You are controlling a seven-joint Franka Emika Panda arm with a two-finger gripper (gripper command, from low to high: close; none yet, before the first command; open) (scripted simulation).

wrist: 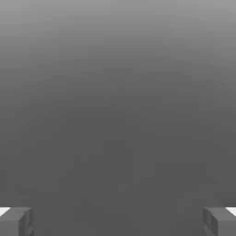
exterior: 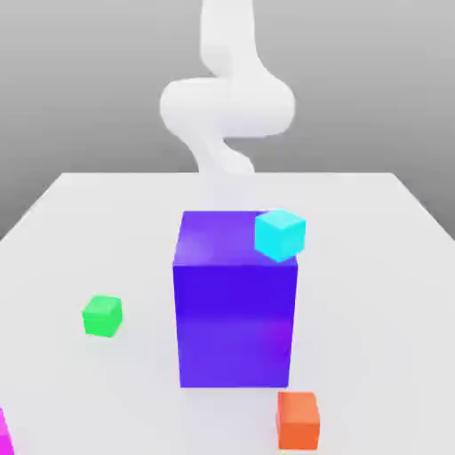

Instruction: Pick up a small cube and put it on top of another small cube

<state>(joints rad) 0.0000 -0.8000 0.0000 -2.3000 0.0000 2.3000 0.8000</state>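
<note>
Glossy, smooth purple-blue block (exterior: 235, 324); smooth, pale tabletop (exterior: 373, 311); smooth white arm (exterior: 228, 107).

Magenta cube (exterior: 4, 435) mostly beyond exterior view's left edge

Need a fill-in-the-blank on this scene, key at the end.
1. The cyan cube shows at the top of the large ____ block.
2. In the exterior view, the small cube farthest to the right is ____.
3. The small cube cut off by the exterior view's left edge is ____.
4. The gripper's fingers stand ____, with nothing between them.

Missing words: purple-blue; orange; magenta; open
</note>
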